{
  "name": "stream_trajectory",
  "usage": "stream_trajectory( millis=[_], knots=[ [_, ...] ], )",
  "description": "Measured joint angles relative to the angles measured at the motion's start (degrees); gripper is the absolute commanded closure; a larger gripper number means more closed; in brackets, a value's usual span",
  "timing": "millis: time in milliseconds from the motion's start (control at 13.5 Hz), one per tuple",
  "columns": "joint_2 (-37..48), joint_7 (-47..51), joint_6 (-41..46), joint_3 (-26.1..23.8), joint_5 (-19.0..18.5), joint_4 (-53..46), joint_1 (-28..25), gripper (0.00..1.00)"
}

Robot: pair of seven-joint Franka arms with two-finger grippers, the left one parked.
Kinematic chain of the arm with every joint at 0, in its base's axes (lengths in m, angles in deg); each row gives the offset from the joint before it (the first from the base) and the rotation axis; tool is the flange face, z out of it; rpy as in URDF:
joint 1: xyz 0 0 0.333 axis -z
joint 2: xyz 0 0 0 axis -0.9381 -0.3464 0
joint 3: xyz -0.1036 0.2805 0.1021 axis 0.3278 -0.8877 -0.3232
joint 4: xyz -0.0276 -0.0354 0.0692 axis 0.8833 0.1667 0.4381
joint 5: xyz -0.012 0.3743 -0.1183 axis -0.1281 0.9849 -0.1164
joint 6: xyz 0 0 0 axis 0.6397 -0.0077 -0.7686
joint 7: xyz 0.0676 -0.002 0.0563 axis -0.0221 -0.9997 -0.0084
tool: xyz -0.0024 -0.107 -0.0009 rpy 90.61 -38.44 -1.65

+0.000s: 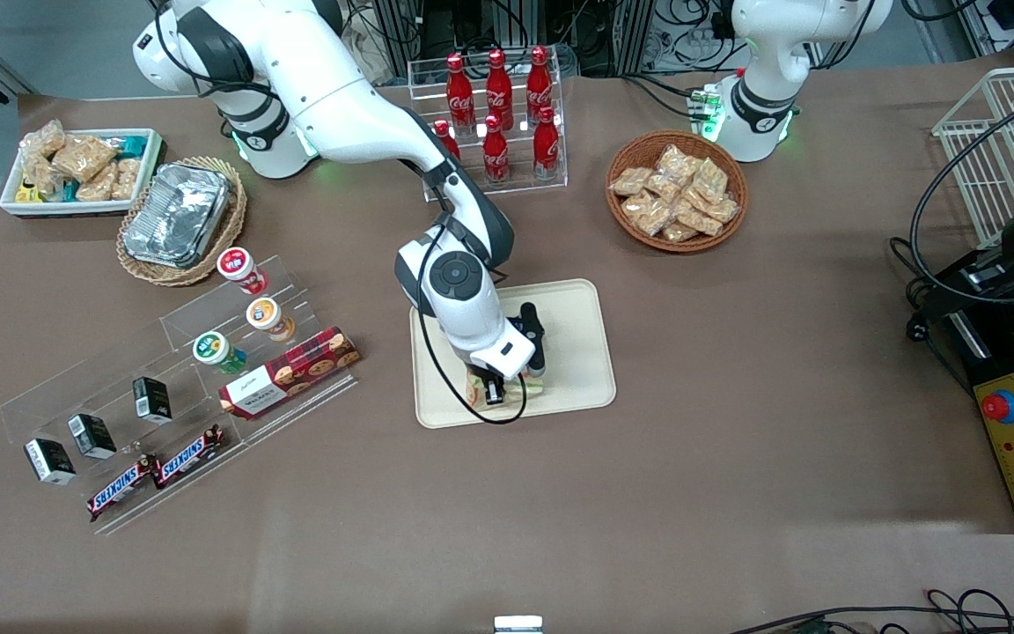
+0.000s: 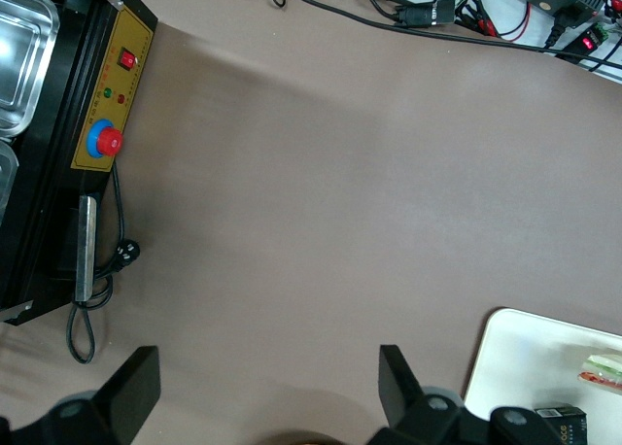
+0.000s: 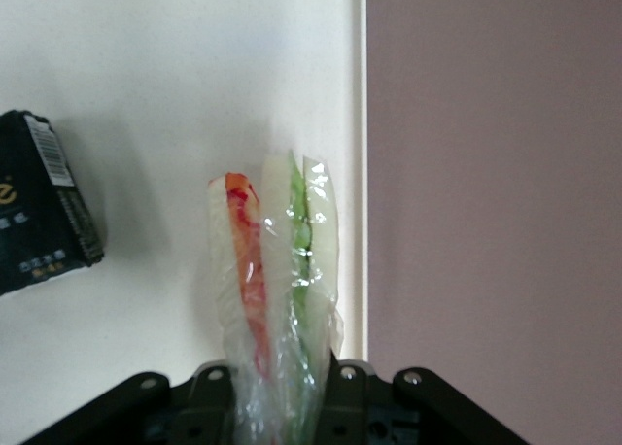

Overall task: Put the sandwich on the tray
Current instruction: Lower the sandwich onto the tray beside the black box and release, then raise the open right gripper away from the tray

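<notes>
Sandwich (image 3: 277,270): a clear-wrapped wedge, pale bread around red and green filling, pinched between the closed fingers of the gripper (image 1: 496,390). Hangs over the tray (image 1: 577,352), near the tray edge closest to the front camera, just inside its low rim. Risk if let go here: slippery film, narrow wedge, could tip over on the tray. Smooth cream plastic, rounded corners. Small black box (image 3: 39,207) on the tray nearby.
</notes>
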Motion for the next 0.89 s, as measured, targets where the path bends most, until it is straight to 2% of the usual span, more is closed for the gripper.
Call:
stream_trajectory(
  millis=[74,148,667,889],
  knots=[
    [-0.5,0.7,0.0,0.0,0.0,0.0,0.0,0.5],
    [-0.8,1.0,0.0,0.0,0.0,0.0,0.0,0.0],
    [-0.5,1.8,0.7,0.0,0.2,-0.4,0.2,0.0],
    [2.6,7.3,7.4,0.0,0.3,-1.9,0.1,0.0]
  ],
)
